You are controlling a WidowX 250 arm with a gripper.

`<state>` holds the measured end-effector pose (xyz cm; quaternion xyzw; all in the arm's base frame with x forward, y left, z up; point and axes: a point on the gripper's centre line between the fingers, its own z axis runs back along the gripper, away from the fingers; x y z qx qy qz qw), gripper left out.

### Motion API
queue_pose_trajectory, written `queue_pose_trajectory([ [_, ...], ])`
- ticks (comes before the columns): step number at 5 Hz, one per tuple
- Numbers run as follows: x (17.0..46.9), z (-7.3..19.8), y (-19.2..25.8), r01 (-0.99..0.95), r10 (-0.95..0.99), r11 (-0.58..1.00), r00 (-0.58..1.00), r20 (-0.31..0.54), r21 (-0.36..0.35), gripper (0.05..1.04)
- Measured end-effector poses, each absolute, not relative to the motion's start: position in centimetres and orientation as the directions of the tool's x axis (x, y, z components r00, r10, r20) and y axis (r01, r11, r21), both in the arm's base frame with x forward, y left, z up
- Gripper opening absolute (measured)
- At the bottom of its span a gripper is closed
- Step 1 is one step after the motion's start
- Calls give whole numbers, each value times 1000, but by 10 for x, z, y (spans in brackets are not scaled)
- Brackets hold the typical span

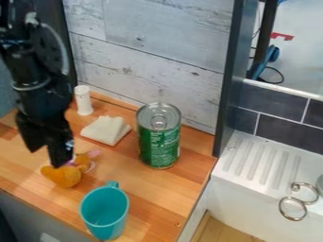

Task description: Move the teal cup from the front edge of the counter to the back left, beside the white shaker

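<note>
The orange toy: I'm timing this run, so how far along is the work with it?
Early, it seems. Done: the gripper is at the orange toy. In hand: not the toy, the gripper is open. Left: probably any lifting or moving, since the toy appears to rest on the wooden counter.

Black arm [38, 61] here, blurred, clipped up top; orange toy [62, 177], partly behind the claw [46, 156]; sink [243, 201], cut off right; green can [157, 146], print too tiny
</note>
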<state>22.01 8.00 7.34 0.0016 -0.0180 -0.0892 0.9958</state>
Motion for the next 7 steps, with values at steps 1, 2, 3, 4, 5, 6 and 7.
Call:
queue_pose_trajectory([
  [1,214,73,47,264,-264,964,963,54,-3,1001],
  [2,207,73,26,284,-282,959,957,66,-17,1001],
  [3,205,65,14,294,-293,955,955,41,-28,1001],
  [4,204,56,13,272,-272,962,962,5,-30,1001],
  [5,202,48,14,209,-209,978,978,-18,-5,1001],
  [6,199,41,15,172,-172,985,985,-3,11,1001],
  [7,204,34,14,151,-151,988,988,7,10,1001],
])
